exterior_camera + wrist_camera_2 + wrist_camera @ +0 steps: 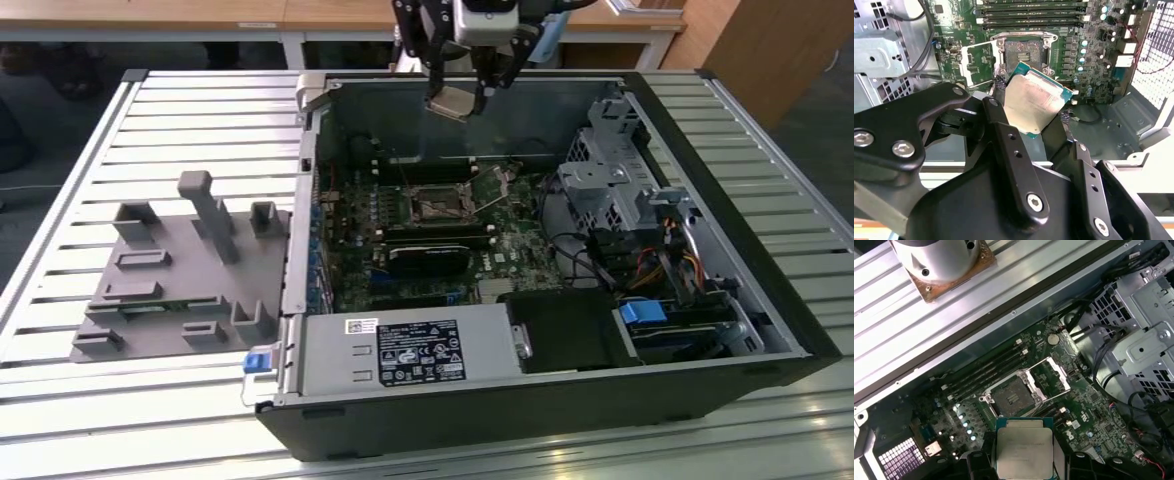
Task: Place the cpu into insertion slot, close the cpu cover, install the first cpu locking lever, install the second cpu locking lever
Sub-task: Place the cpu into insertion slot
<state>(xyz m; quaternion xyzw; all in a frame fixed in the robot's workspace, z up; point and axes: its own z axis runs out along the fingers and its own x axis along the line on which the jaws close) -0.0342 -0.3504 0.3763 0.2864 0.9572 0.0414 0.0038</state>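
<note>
Aloft, cpu [1036, 102] between fingers [1005, 137], over case [534, 425].

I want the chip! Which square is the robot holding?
The cpu, the pale silver square in the gripper. The insertion slot is dark, down on the board; the cpu cover is only a frame.

We held the gripper [461, 97] pointing down, hanging from the wrist [483, 18] at the top of the exterior view. Its two black fingers [1004, 135] were clamped on opposite edges of the cpu [1034, 102], which sat tilted between them. The first wrist view showed a fingertip [978, 462] on either side.
</note>
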